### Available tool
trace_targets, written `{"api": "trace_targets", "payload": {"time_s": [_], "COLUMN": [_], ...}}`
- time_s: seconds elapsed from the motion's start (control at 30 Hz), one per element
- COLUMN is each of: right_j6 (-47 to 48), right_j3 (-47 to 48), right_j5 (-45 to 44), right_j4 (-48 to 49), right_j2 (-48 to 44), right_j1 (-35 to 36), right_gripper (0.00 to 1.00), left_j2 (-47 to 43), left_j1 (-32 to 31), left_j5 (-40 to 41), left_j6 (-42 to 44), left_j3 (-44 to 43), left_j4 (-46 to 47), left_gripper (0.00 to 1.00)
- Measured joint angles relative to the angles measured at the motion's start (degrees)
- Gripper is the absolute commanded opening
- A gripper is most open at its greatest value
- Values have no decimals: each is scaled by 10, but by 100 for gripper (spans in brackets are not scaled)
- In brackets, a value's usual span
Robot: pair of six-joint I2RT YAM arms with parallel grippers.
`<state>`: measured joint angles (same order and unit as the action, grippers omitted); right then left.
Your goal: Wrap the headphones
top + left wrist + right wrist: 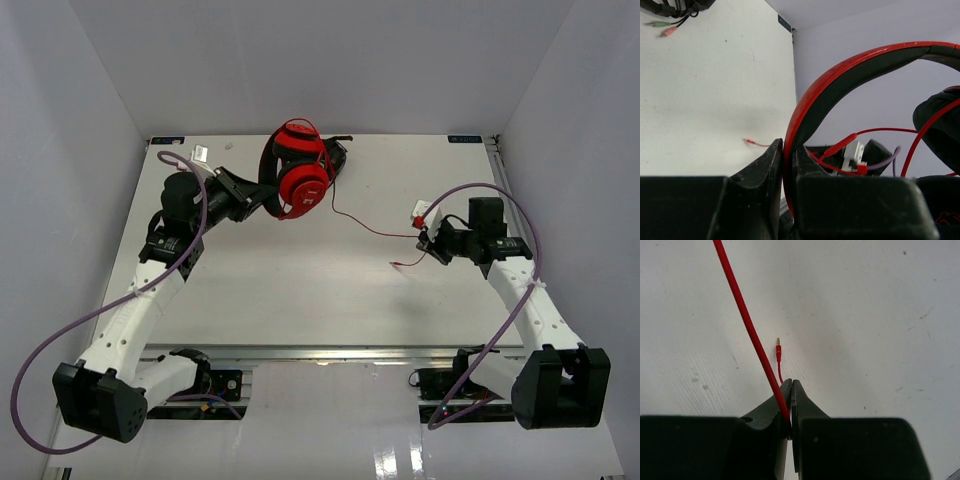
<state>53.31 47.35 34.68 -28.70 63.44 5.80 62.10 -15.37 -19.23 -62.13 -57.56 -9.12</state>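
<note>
winding step — my left end effector (788,150) clamps the headphones (302,185) at 12 o'clock, my right end effector (791,388) pinches the cable (747,325) — next, loop it round.

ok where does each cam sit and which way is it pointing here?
Top external: above and behind the bases, looking down on the table; left arm, right arm and headphones show.
Left wrist: on the left arm, facing across the table toward the right arm; left gripper shut on the headband.
Right wrist: on the right arm, facing down at the table; right gripper shut on the cable, plug beyond.
Shared: the cable shows in all three.
</note>
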Motion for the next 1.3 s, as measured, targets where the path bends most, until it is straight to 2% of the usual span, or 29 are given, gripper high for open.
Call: {"api": "trace_targets", "payload": {"time_s": [0.33, 0.83, 1.07, 1.3], "right_j6": [-35, -34, -32, -30], "right_j3": [-5, -14, -17, -22], "right_j5": [30, 85, 89, 90], "right_j4": [41, 50, 54, 64], "right_j2": [5, 27, 66, 105], "right_j1": [-109, -258, -299, -345], "right_gripper": [8, 8, 8, 8], "left_j2": [-74, -76, -76, -78], "left_j1": [14, 14, 14, 14], "left_j5": [-89, -98, -129, -205], "left_j6": [72, 208, 216, 218], "left_j3": [27, 26, 21, 9], "left_j4": [-47, -114, -115, -94], "left_gripper": [0, 0, 0, 0]}}
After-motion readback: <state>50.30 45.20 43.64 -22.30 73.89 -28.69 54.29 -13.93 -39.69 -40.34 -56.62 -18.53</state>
